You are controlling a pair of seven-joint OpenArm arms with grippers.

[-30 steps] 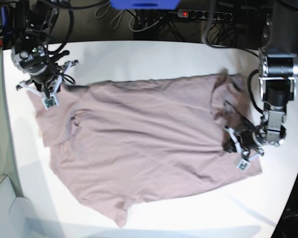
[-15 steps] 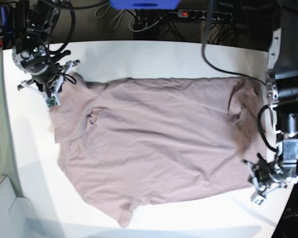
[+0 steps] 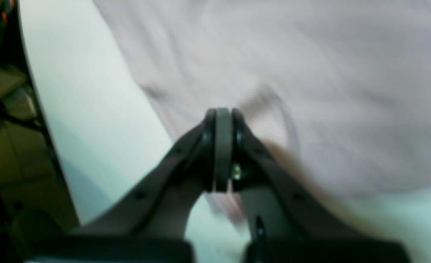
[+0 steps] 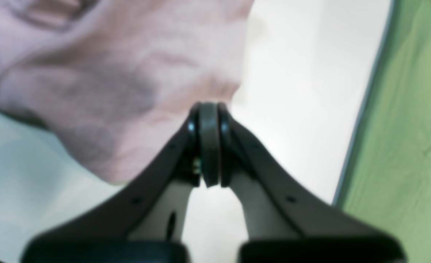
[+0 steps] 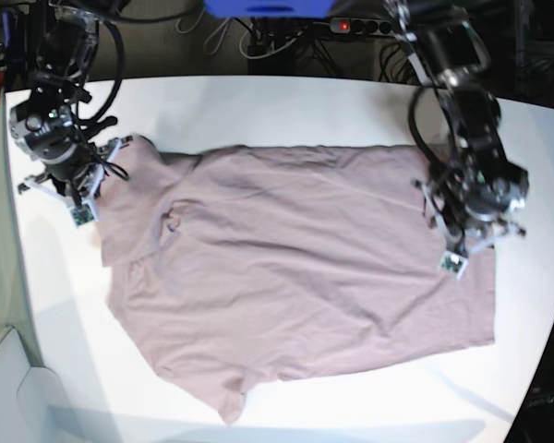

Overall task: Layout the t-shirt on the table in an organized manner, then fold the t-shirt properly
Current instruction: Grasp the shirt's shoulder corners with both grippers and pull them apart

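Observation:
The mauve-pink t-shirt (image 5: 286,268) lies spread across the white table (image 5: 286,111), with wrinkles and a sleeve pointing toward the front edge. My left gripper (image 5: 454,247) is over the shirt's right side. In the left wrist view the left gripper (image 3: 222,111) is shut above blurred fabric (image 3: 328,73), with no cloth seen between the pads. My right gripper (image 5: 78,198) is at a back corner of the shirt. Up close the right gripper (image 4: 208,107) is shut, with the fabric's (image 4: 109,73) edge meeting its tips; I cannot tell whether any cloth is pinched.
A power strip (image 5: 379,28) and cables lie behind the table's far edge. A green surface (image 4: 412,128) shows beyond the table's edge (image 4: 365,109) in the right wrist view. A pale box (image 5: 9,388) stands off the front left corner.
The left arm swung from off the shirt's front right corner up onto its right side. The shirt slid to the right and spread flatter. The right gripper shifted slightly forward.

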